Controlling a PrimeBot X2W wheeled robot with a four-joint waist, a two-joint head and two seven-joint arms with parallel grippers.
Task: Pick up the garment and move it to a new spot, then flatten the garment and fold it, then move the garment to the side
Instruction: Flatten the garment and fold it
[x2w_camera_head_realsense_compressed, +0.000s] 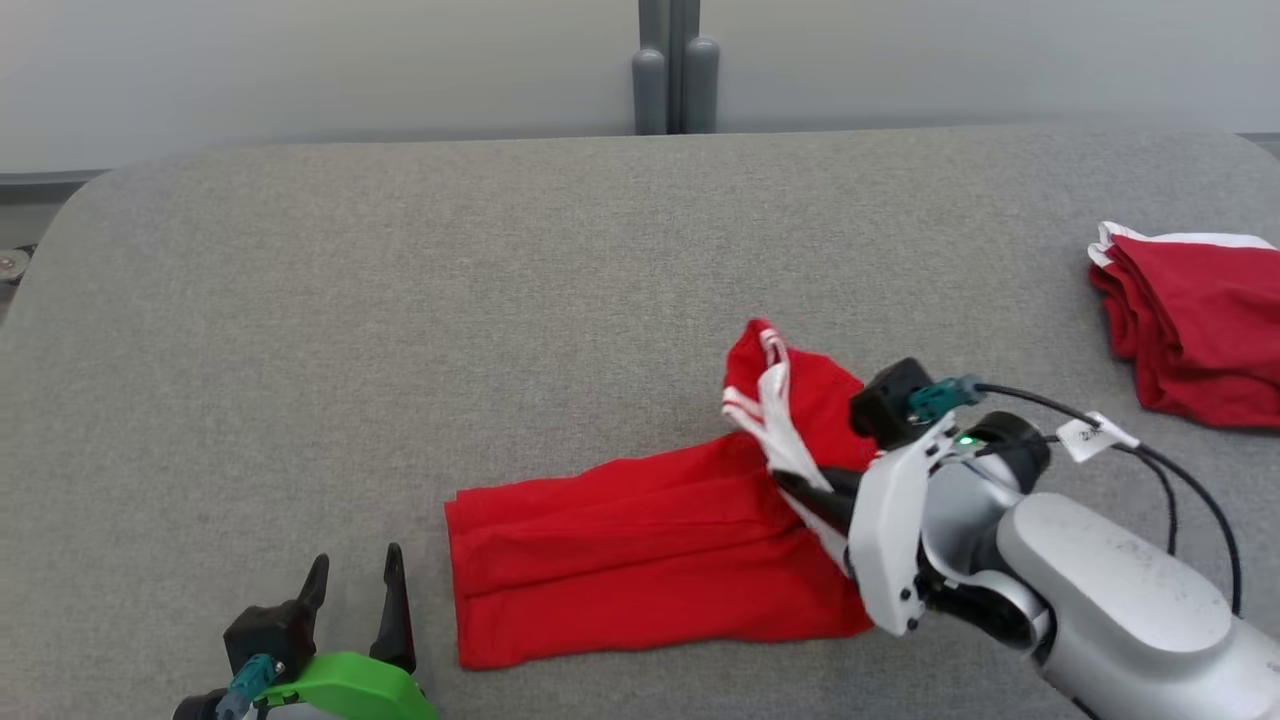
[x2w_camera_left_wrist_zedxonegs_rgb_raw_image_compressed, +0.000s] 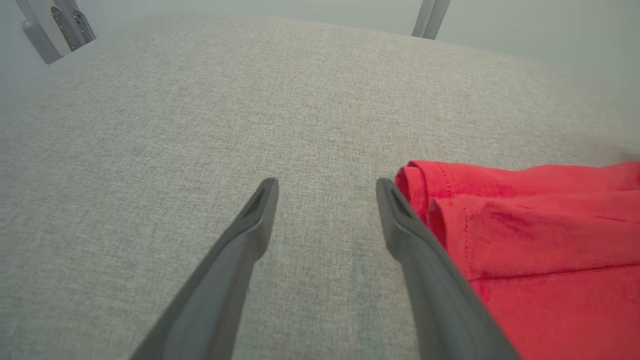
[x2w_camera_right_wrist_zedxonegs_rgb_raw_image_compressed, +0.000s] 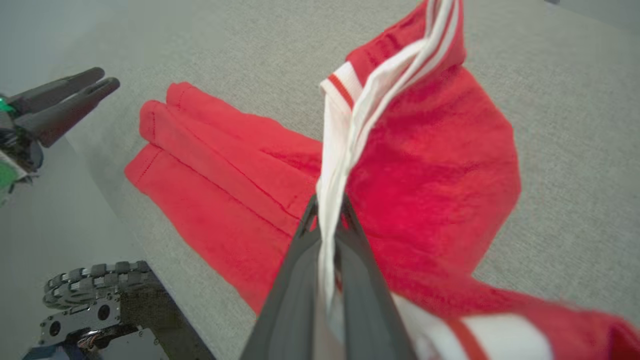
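Observation:
The garment (x2w_camera_head_realsense_compressed: 640, 545) is red with white-striped trim and lies folded lengthwise on the grey padded table (x2w_camera_head_realsense_compressed: 400, 300). Its right end is lifted and bunched. My right gripper (x2w_camera_head_realsense_compressed: 800, 490) is shut on the white trim of that raised end; in the right wrist view the trim (x2w_camera_right_wrist_zedxonegs_rgb_raw_image_compressed: 345, 150) runs up from between the closed fingertips (x2w_camera_right_wrist_zedxonegs_rgb_raw_image_compressed: 327, 210). My left gripper (x2w_camera_head_realsense_compressed: 355, 580) stands open at the lower left, just left of the garment's hem, holding nothing. The left wrist view has its right finger (x2w_camera_left_wrist_zedxonegs_rgb_raw_image_compressed: 400, 220) beside the hem (x2w_camera_left_wrist_zedxonegs_rgb_raw_image_compressed: 500, 225), apart from it.
A second red garment with white trim (x2w_camera_head_realsense_compressed: 1190, 330) lies folded at the table's right edge. Grey posts (x2w_camera_head_realsense_compressed: 675, 70) stand behind the far edge. Bare grey table surface stretches to the left and back. The robot's base (x2w_camera_right_wrist_zedxonegs_rgb_raw_image_compressed: 95, 310) appears below the table's near edge.

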